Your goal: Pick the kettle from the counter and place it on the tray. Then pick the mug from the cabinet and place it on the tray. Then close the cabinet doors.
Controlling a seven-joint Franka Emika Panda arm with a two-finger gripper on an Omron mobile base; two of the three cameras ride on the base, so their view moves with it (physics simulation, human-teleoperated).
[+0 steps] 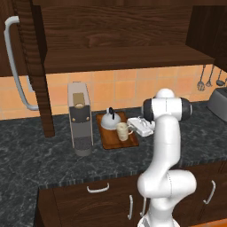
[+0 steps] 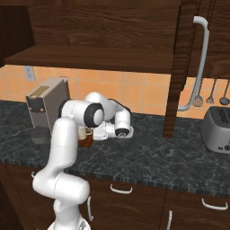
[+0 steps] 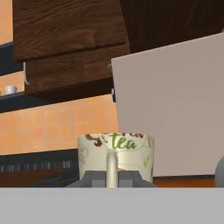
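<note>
The cream mug (image 1: 121, 131) with "tea" lettering is at the front right of the reddish-brown tray (image 1: 111, 141); whether it rests on the board or hangs just above it, I cannot tell. My gripper (image 1: 130, 130) reaches in from the right and is shut on the mug's handle. In the hand view the handle stands between the gripper's (image 3: 112, 177) two fingertips, with the mug (image 3: 116, 153) right behind. The silvery kettle (image 1: 108, 119) with its black handle stands on the tray's back left. The cabinet (image 1: 124, 57) above has a bare shelf, and its doors (image 1: 41, 80) (image 2: 179, 67) stand open.
A tall grey coffee machine (image 1: 80, 117) stands just left of the tray on the dark speckled counter (image 1: 44, 159). A toaster (image 2: 218, 128) sits at the far right, with utensils (image 2: 211, 92) hanging on the tiled wall. The open doors with long silver handles (image 1: 15, 66) jut out over the counter.
</note>
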